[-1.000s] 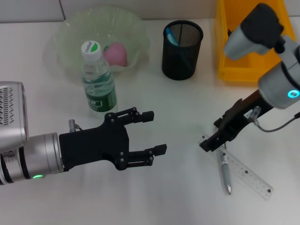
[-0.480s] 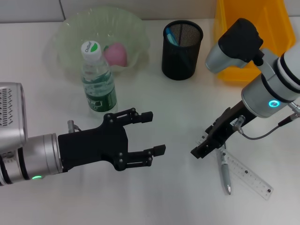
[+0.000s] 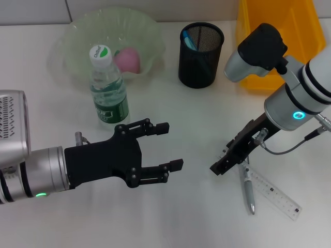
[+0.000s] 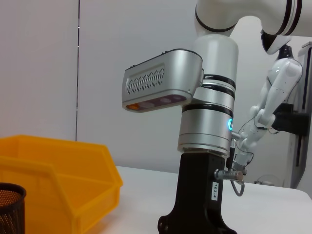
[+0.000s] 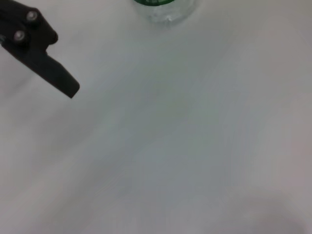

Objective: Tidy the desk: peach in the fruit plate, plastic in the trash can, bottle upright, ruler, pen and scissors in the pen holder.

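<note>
The right gripper (image 3: 220, 168) hangs low over the white desk (image 3: 196, 217) toward its right edge, tilted down, its dark tip just beside the top ends of the silver pen (image 3: 249, 192) and the clear plastic ruler (image 3: 274, 194), which lie together near the front right corner. I cannot tell whether its fingers are parted or closed, but it does not have hold of anything.

The left gripper (image 3: 168, 146) hovers over the front left part of the desk, fingers spread wide and empty.

Toward the back edge, the pink peach (image 3: 128, 59) already sits in the translucent green fruit plate (image 3: 77, 36), and the clear water bottle with a green label (image 3: 107, 88) stands upright just in front of it. The black mesh pen holder (image 3: 200, 54) is at the back centre, with something blue inside, and the yellow plastic bin (image 3: 258, 72) fills the back right corner.

The risk, to my eye: pen and ruler touch or overlap, so a pinch aimed at one may drag or catch both, or skid the flat ruler away. The pen could also roll.
</note>
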Robot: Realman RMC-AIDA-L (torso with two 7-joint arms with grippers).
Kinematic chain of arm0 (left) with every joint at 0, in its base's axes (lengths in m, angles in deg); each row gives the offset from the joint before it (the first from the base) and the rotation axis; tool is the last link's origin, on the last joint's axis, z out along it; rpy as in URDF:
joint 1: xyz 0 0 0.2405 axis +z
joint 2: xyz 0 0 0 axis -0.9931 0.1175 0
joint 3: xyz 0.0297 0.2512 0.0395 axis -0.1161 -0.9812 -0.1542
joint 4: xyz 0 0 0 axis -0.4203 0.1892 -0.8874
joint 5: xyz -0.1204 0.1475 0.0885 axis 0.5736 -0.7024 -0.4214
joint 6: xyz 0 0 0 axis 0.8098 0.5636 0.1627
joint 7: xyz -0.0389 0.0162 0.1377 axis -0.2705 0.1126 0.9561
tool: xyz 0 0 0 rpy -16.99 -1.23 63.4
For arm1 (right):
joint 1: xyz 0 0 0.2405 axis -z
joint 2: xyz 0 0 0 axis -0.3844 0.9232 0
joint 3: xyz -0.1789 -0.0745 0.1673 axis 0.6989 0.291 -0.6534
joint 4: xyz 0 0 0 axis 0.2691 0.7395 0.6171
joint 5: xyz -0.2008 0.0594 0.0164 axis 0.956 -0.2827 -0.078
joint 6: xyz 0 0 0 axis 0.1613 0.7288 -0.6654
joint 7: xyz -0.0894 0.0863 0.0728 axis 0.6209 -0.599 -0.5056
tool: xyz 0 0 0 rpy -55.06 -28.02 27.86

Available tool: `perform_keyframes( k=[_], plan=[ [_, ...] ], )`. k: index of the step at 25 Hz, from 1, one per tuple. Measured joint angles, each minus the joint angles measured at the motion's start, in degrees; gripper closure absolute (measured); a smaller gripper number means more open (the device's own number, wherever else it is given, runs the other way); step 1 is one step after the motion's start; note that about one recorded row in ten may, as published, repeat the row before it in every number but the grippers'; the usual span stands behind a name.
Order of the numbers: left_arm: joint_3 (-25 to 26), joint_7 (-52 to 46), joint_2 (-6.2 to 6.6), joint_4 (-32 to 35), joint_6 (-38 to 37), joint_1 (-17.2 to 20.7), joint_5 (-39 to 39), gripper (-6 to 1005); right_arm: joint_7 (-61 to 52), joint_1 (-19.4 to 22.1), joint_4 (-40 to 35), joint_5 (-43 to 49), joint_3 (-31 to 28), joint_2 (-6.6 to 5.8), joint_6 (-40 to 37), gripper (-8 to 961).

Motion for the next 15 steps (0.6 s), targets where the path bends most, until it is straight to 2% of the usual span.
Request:
perform_keyframes(
  k=[8,15],
  plan=[
    [0.00,0.00,0.00,0.00,0.04,0.08,0.00,201,-1.75,-0.48,0.35,0.41,3.03,0.00,1.16,163],
    [0.00,0.00,-0.06,0.00,0.09,0.06,0.00,201,-2.46,-0.78,0.36,0.90,3.22,-0.07,1.20,179]
  ],
)
